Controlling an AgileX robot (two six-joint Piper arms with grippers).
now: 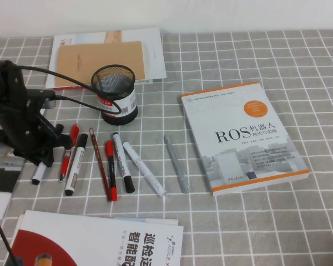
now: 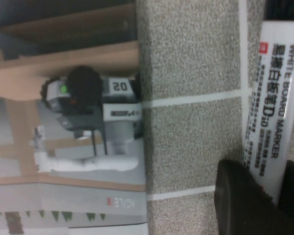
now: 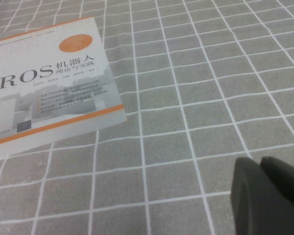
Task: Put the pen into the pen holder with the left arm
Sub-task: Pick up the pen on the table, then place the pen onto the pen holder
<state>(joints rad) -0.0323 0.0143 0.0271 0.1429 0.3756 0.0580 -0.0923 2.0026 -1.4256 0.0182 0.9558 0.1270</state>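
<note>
The pen, a white-barrelled whiteboard marker with a black end, lies at the far left of the row of pens on the grey checked cloth. My left gripper reaches down over it. In the left wrist view the black fingers press both sides of the white printed barrel, low over the cloth. The black mesh pen holder stands upright behind the row, to the gripper's right. My right gripper is out of the high view; it hangs shut and empty over bare cloth.
Two more black-capped markers, red pens, a white pen and a grey pen lie in the row. A ROS book lies right, a brown notebook behind, a red-white booklet in front.
</note>
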